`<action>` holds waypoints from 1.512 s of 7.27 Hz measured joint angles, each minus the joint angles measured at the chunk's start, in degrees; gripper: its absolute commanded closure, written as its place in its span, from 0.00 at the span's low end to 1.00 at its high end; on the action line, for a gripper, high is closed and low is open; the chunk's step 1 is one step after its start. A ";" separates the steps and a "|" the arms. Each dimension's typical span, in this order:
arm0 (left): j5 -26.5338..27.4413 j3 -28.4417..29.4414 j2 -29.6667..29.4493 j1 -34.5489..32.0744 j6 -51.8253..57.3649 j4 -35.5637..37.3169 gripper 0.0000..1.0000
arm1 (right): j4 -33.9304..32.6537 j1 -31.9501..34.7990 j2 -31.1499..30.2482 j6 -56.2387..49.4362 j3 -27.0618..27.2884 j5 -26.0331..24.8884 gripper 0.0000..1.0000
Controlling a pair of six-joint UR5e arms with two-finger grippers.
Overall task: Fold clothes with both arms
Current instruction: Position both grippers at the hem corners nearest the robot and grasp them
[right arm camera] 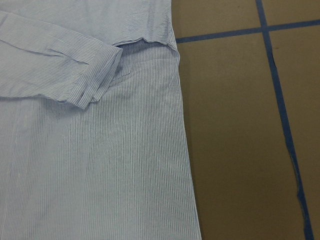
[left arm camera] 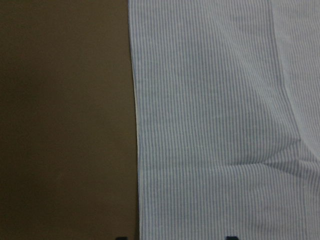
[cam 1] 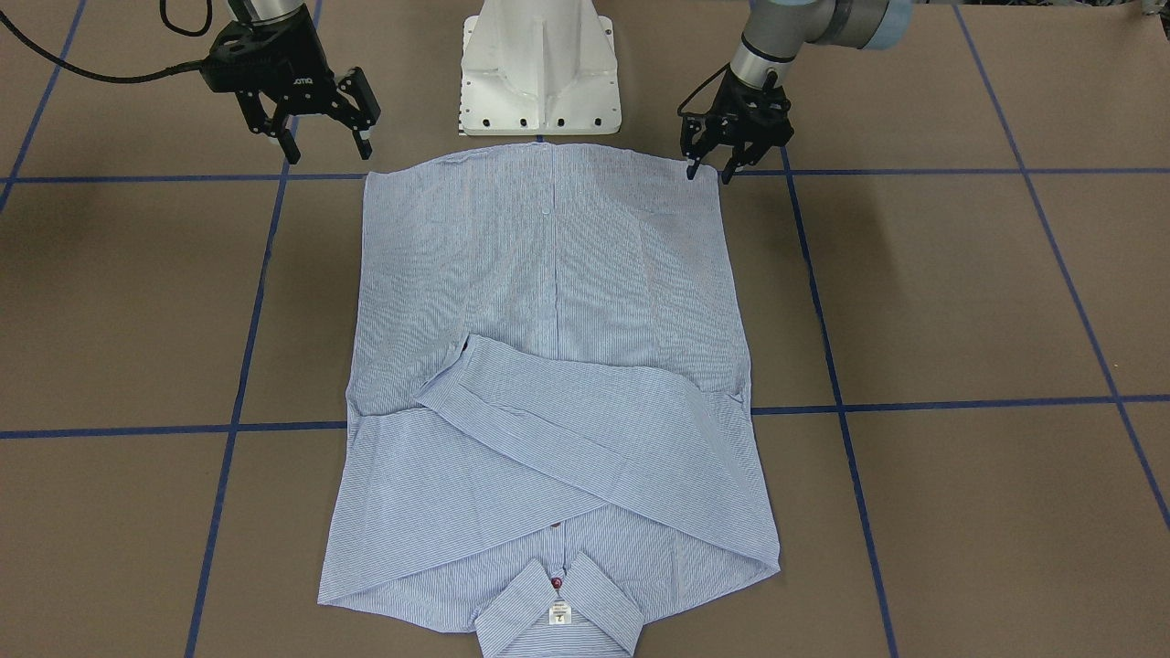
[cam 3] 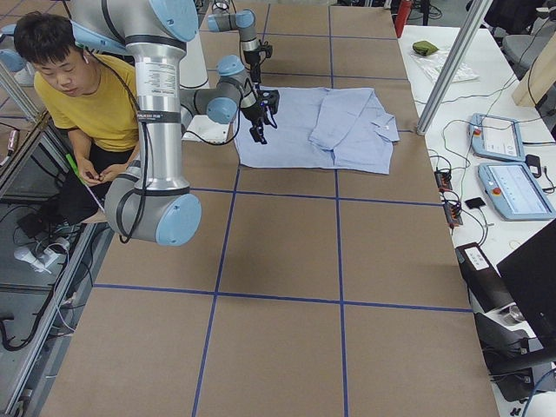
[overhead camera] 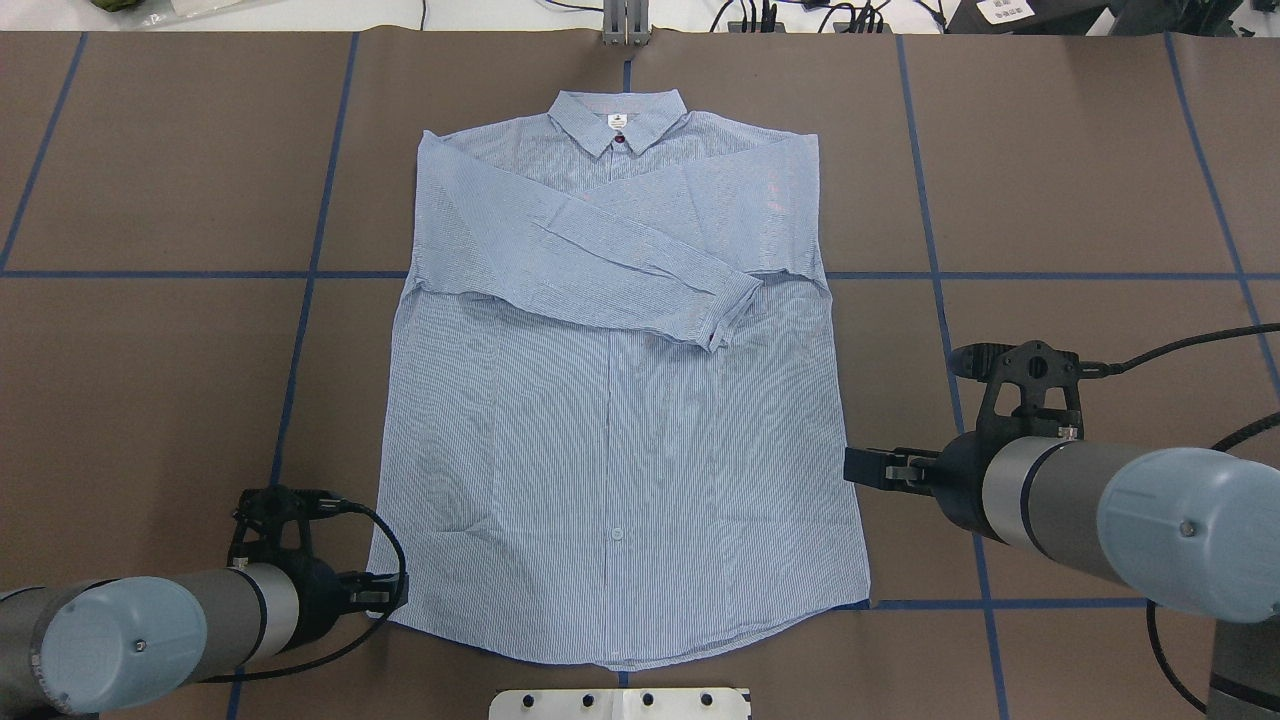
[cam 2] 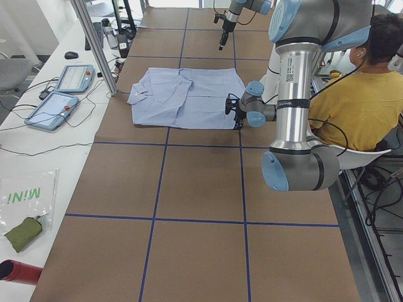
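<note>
Shirt [overhead camera: 610,450], light blue-and-white fine stripes, long-sleeved button-up, lies flat on the brown worktop [overhead camera: 150,400], front up. From overhead: collar [overhead camera: 620,115] at 12 o'clock w/ small white neck label [overhead camera: 617,122], hem at 6. Both sleeves folded across the chest, top sleeve's cuff [overhead camera: 725,315] pointing toward 3 o'clock. Silver-grey left arm [overhead camera: 230,610] is at the hem corner, 7 o'clock; left jaws spread apart, gripping nothing, and the wrist view shows the shirt's side edge running btwn the two tips. Silver-grey right arm [overhead camera: 1040,495] sits at 4 o'clock; right jaws released too, empty, tips just beside the shirt's side edge. Blue tape lines [overhead camera: 300,330] grid the worktop. White pedestal base [cam 1: 539,73] at 6 o'clock, just off the hem.
</note>
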 measured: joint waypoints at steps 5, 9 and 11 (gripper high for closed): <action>0.07 0.28 0.00 0.80 -0.08 0.08 0.55 | 0.08 0.03 0.03 0.02 0.00 -0.40 0.00; 0.07 0.15 -0.06 1.25 0.01 0.14 0.87 | 0.09 0.03 -0.01 0.09 -0.07 -0.66 0.00; 0.07 0.09 0.06 1.28 0.03 0.14 1.00 | 0.13 0.04 -0.15 0.23 0.01 -1.12 0.00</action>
